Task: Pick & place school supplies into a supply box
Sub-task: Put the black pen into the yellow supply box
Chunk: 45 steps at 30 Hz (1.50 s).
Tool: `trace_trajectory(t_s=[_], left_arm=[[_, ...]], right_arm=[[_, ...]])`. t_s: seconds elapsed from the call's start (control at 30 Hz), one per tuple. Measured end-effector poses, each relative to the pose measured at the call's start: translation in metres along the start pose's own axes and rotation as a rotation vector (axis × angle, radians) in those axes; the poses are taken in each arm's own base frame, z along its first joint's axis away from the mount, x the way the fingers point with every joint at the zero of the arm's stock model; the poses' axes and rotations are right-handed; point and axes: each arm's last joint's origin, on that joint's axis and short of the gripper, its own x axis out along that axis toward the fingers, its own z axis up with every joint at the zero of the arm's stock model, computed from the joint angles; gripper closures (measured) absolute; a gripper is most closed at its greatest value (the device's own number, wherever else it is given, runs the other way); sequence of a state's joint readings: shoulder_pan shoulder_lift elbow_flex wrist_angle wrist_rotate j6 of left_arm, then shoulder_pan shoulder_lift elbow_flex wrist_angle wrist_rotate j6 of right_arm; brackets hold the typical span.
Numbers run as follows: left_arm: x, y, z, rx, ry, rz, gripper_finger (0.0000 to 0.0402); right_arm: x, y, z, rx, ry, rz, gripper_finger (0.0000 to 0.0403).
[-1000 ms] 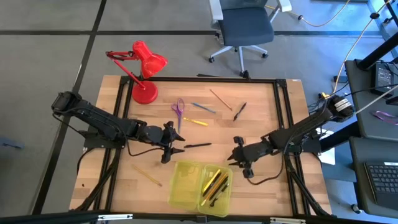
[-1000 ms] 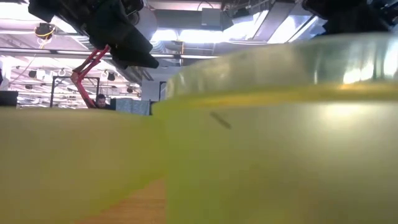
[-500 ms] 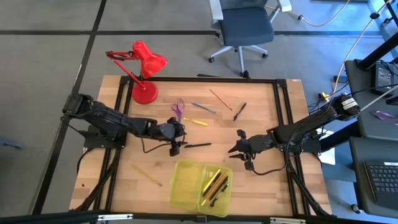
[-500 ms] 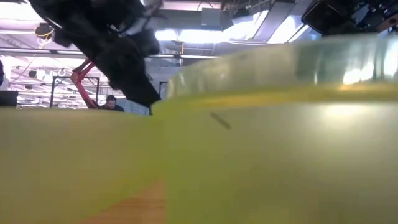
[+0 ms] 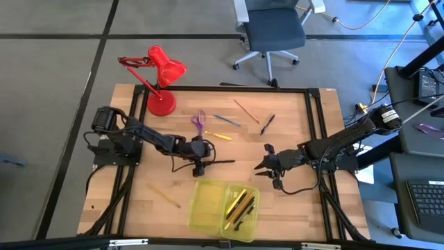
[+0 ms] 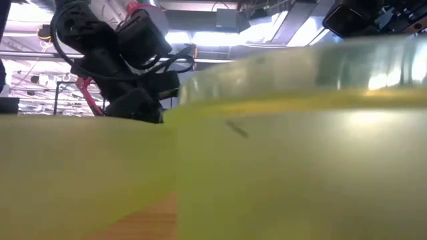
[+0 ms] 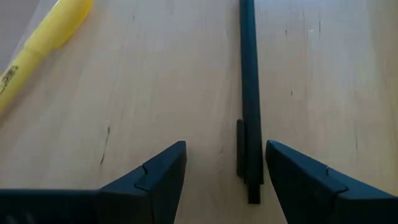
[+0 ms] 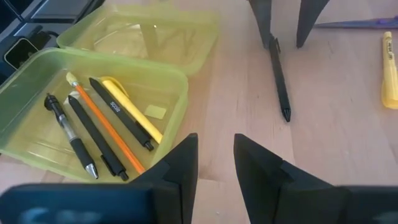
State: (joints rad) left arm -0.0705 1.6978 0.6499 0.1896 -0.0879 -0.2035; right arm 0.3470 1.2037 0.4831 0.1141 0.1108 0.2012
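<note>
The black pen (image 5: 219, 162) lies flat on the table just beyond the yellow-green supply box (image 5: 223, 206). My left gripper (image 5: 200, 167) is low over the pen's left end and open. In its wrist view (image 7: 224, 149) its fingers stand on either side of the pen's clip end (image 7: 249, 163) without touching. My right gripper (image 5: 264, 167) hovers open to the right of the pen, seen in its own view (image 8: 216, 140). The box's right half (image 8: 93, 106) holds several pens, an orange pencil and a yellow highlighter. The box's wall (image 6: 280, 147) fills the low view.
Farther back lie the purple scissors (image 5: 200, 121), a yellow highlighter (image 5: 218, 135), a blue pen (image 5: 227, 120), a tan pencil (image 5: 245, 110) and another black pen (image 5: 267, 124). A yellow pencil (image 5: 163, 195) lies near-left. The red lamp (image 5: 161, 80) stands at the far-left corner.
My left gripper has reached toward the table's right and come down, so its open fingers now straddle the black pen's left end. My right gripper drew slightly toward the far edge, then held still. The pen has not moved.
</note>
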Motion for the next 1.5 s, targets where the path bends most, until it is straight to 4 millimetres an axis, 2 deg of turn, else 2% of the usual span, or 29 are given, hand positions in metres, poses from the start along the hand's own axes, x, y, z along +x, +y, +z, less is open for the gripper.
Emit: trace_trajectory(t_s=[0.27,0.8,1.1,1.23,1.33,1.5], left_arm=[[0.005,0.000,-0.003,0.077,0.012,0.023,0.0220],[0.005,-0.001,-0.005,0.107,0.034,-0.028,0.0371],[-0.001,-0.003,0.005,0.106,0.016,-0.045,0.0367],[-0.011,-0.007,0.025,0.099,-0.068,-0.079,0.0374],[-0.015,-0.011,0.031,0.104,-0.084,-0.115,0.0376],[-0.026,-0.026,0.048,0.162,-0.155,-0.197,0.0377]], right_arm=[[0.000,0.000,-0.001,-0.003,0.014,-0.003,0.0295],[0.000,-0.001,-0.004,-0.006,0.038,-0.008,0.0295],[0.000,-0.001,-0.004,-0.005,0.038,-0.009,0.0295],[0.000,-0.001,-0.004,-0.005,0.038,-0.009,0.0295],[0.000,-0.001,-0.004,-0.005,0.037,-0.009,0.0295],[0.000,-0.001,-0.004,-0.005,0.040,-0.010,0.0295]])
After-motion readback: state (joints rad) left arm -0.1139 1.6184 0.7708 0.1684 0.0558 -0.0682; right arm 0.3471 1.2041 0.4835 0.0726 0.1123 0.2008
